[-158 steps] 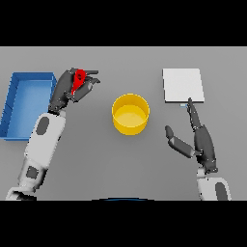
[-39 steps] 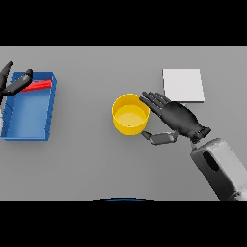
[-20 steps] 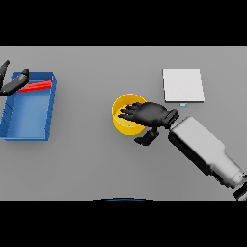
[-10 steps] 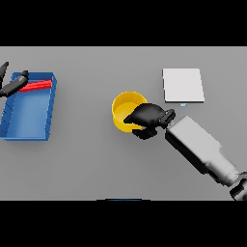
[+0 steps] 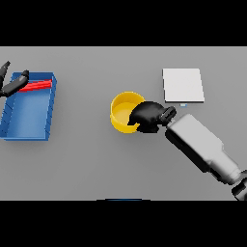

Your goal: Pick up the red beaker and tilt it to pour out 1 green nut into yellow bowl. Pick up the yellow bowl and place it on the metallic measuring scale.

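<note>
The yellow bowl [image 5: 122,111] stands in the middle of the grey table. My right hand [image 5: 147,116] is curled over its right rim, fingers dipping inside, shut on the bowl. The red beaker [image 5: 38,86] lies on its side in the far end of the blue bin [image 5: 29,129] at the left. My left hand [image 5: 11,84] hovers open at the far left edge, just beside the beaker and apart from it. The metallic measuring scale [image 5: 182,85], a pale square plate, lies at the back right. No green nut shows.
The blue bin takes up the table's left side. My right forearm [image 5: 200,147] crosses the lower right of the table diagonally.
My right hand has closed its fingers round the bowl's right rim. The bowl has slid slightly. The left hand and beaker have stayed in place by the bin.
</note>
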